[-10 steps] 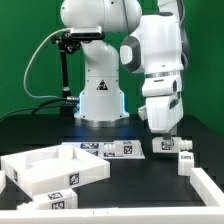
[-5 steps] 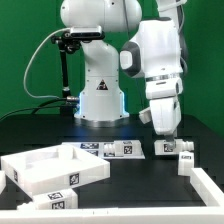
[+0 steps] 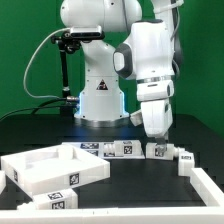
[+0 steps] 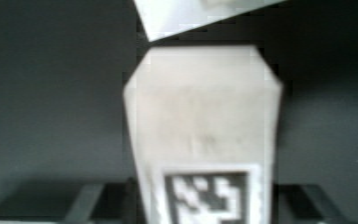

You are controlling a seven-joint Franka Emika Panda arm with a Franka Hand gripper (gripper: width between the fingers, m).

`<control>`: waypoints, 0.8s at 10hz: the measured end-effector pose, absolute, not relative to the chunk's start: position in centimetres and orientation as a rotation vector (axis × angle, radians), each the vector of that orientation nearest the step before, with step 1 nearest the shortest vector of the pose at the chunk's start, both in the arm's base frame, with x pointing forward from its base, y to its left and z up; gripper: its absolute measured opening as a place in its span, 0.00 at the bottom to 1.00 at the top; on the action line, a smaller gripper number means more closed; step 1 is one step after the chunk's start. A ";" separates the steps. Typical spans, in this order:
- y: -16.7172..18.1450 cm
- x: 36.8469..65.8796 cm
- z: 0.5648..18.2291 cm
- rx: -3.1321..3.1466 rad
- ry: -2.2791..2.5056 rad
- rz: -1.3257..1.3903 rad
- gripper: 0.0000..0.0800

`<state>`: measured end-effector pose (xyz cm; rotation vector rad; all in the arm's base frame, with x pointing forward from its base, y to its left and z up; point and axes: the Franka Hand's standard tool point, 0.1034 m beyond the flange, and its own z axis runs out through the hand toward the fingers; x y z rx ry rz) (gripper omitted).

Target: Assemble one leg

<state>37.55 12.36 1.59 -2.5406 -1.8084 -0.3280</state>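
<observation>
1. Now: fingers [image 4: 304, 200] straddle leg [image 4: 197, 110], on table [image 3: 110, 185] by marker board [image 3: 108, 148]; can't tell if clamped.
2. Risk: off-centre grip, so leg twists/slips on lift.
3. Nbr leg [image 3: 186, 158] is close; may get knocked.

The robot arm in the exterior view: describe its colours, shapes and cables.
The arm is white, built of rounded segments with dark bands at the joints. Its gripper is a white block, dark at the tip. A black cable loops beside the base.
</observation>
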 end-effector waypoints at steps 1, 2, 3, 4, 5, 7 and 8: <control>12.3 37.6 1.6 -2.541 -1.808 -0.327 0.60; 12.2 37.7 1.8 -2.544 -1.807 -0.325 0.77; 11.1 38.0 3.0 -2.536 -1.843 -0.279 0.77; 8.8 39.2 5.6 -2.560 -1.864 -0.276 0.81; 5.2 40.5 7.5 -2.568 -1.914 -0.273 0.81; -1.7 42.9 10.5 -2.567 -1.991 -0.222 0.81; -2.7 44.0 11.5 -2.584 -1.992 -0.239 0.81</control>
